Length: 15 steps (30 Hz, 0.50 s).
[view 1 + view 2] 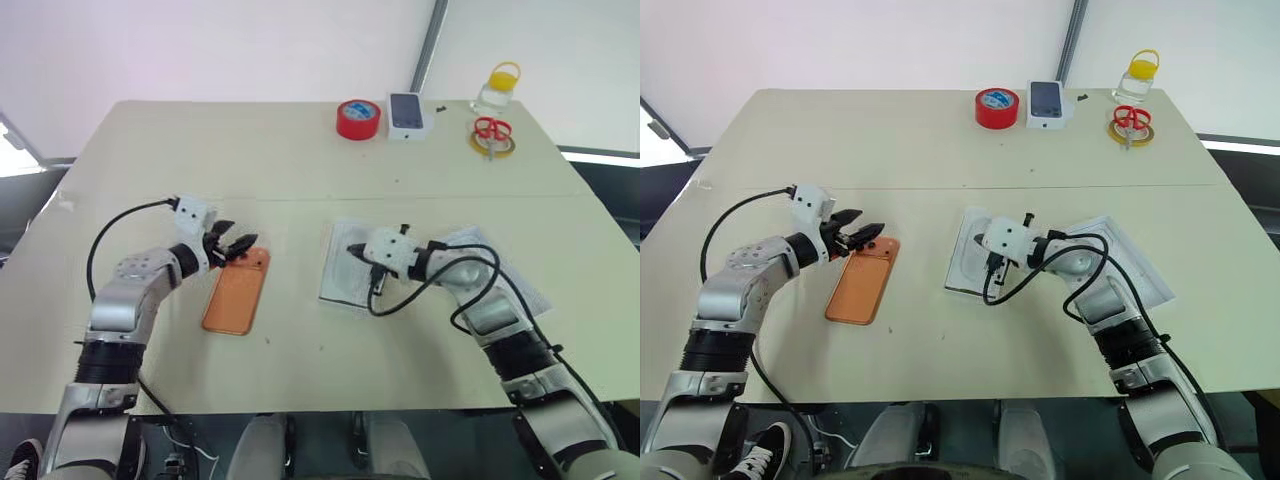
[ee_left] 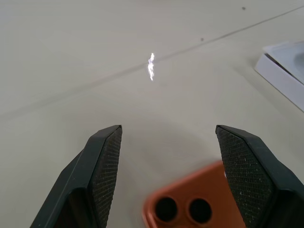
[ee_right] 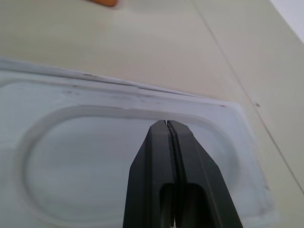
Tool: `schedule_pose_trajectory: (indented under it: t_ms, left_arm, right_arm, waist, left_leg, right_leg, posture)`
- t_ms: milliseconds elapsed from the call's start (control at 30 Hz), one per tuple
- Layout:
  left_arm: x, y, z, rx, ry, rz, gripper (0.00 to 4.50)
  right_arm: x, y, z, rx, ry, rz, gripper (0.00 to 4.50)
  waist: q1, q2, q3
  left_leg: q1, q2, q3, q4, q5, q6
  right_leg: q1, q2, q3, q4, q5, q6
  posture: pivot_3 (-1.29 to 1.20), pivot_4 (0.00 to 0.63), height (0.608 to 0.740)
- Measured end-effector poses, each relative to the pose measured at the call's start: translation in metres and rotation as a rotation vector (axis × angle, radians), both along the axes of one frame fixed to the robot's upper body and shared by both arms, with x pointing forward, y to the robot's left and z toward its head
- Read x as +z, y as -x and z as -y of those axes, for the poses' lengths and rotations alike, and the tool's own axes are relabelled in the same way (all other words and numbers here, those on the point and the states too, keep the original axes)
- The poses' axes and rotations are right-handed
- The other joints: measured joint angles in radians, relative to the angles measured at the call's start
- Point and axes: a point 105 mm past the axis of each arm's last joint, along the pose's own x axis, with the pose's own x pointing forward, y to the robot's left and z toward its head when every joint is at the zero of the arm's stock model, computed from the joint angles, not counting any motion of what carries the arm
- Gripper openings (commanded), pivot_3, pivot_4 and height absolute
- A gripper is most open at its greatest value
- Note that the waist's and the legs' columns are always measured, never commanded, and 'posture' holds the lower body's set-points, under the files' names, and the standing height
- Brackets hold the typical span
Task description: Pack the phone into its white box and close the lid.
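One phone (image 1: 238, 290) under left pincer (image 1: 234, 245)

Beige table (image 1: 300, 170); phone (image 1: 237, 292), red tape roll (image 1: 358, 119).

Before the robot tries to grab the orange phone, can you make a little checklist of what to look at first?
1. Left claw open wide enough: ok, its fingers stand apart in the left wrist view.
2. Phone lined up with it: ok, its camera end sits between the fingers, lying flat on the table.
3. Phone already gripped: not ok, the fingers stand clear of its sides.
4. Right claw free: ok, shut on nothing, over the white box with an oval hollow.
5. White box ready to take the phone: ok, its oval hollow is empty.
6. Path clear: ok, the red tape roll sits far off.
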Motion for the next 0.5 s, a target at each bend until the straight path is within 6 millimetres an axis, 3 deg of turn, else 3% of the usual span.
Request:
schedule_pose_trajectory:
  t_ms: [233,500]
  left_arm:
    - [-0.009,0.007,0.000,-0.021,-0.013,0.011,3.34]
    - [-0.002,0.007,0.008,-0.037,-0.003,0.031,3.34]
  right_arm:
    - [-0.003,0.027,-0.021,0.153,0.015,-0.075,0.03]
    - [-0.009,0.044,-0.015,0.206,0.041,-0.202,0.03]
  waist:
    - [0.001,0.000,0.000]
    - [0.005,0.000,0.000]
  left_leg:
    - [0.000,0.000,-0.001,0.000,0.000,0.000]
    - [0.000,0.001,-0.001,0.000,0.000,0.001]
  right_leg:
    - [0.000,0.000,-0.001,0.001,0.002,0.003]
    - [0.000,0.001,-0.001,0.001,0.002,0.003]
  posture:
    - [0.00,0.150,0.740]
    - [0.00,0.150,0.740]
